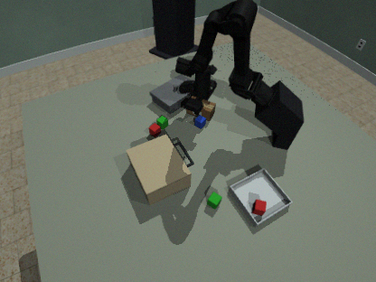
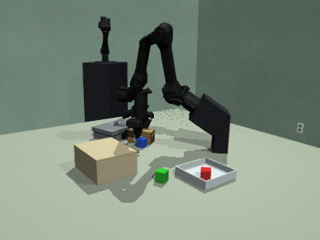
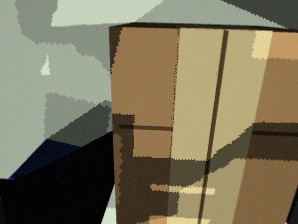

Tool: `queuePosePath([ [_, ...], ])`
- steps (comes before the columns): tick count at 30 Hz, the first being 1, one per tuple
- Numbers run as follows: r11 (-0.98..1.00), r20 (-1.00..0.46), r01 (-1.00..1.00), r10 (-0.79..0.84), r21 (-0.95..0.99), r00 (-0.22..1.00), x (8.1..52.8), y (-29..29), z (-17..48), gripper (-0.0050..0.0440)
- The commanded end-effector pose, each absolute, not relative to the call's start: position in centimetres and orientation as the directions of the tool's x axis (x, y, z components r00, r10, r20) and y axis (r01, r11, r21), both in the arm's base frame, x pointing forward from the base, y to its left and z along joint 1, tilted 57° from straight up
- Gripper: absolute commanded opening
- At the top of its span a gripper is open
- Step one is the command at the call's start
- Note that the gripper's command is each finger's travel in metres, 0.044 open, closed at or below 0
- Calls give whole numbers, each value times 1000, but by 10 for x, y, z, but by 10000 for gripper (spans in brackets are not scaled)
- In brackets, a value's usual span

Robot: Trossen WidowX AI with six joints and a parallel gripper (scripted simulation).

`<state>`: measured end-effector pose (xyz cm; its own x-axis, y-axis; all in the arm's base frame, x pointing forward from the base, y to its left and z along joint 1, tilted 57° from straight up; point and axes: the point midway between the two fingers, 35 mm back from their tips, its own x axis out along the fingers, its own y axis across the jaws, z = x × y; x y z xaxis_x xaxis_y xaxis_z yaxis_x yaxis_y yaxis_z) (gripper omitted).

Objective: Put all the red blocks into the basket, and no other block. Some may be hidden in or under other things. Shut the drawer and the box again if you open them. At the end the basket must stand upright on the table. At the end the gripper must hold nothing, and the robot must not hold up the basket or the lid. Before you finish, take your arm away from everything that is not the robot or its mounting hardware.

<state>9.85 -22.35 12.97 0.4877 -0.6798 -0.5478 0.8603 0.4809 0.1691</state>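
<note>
The white basket (image 1: pixel 259 185) (image 2: pixel 221 181) stands upright at the front right, with a red block (image 1: pixel 259 207) (image 2: pixel 206 173) inside. Another red block (image 1: pixel 155 129) lies behind the tan drawer box (image 1: pixel 158 167) (image 2: pixel 108 158), beside a green block (image 1: pixel 162 122). My gripper (image 1: pixel 197 105) (image 2: pixel 140 131) is open and low, pointing down, its fingers around the brown wooden crate (image 1: pixel 208 110) (image 2: pixel 148 136) (image 3: pixel 145 80), which rests on the table. The crate's inside and underside are hidden. The grey lidded box (image 1: pixel 169 96) (image 2: pixel 109 131) is beside the gripper, its lid on.
A blue block (image 1: pixel 200 121) (image 2: pixel 141 142) sits just in front of the crate, close to a finger. Another green block (image 1: pixel 214 200) (image 2: pixel 161 175) lies between the drawer box and the basket. The drawer box's black handle faces back toward the crate. A dark pedestal (image 1: pixel 173 27) (image 2: pixel 105 92) stands behind.
</note>
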Motion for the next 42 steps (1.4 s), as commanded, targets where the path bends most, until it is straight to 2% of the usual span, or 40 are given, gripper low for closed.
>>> queuePosePath([
  [1,478,-550,862,-679,171,486,98,-223,129,440],
  [21,478,-550,862,-679,171,486,41,-143,194,440],
  [29,478,-550,862,-679,171,486,41,-143,194,440],
  [30,514,-550,850,-679,116,486,49,-142,199,262],
  [32,514,-550,850,-679,116,486,49,-142,199,262],
  [37,652,-550,743,-679,-149,486,81,-147,235,262],
  [42,652,-550,743,-679,-149,486,81,-147,235,262],
])
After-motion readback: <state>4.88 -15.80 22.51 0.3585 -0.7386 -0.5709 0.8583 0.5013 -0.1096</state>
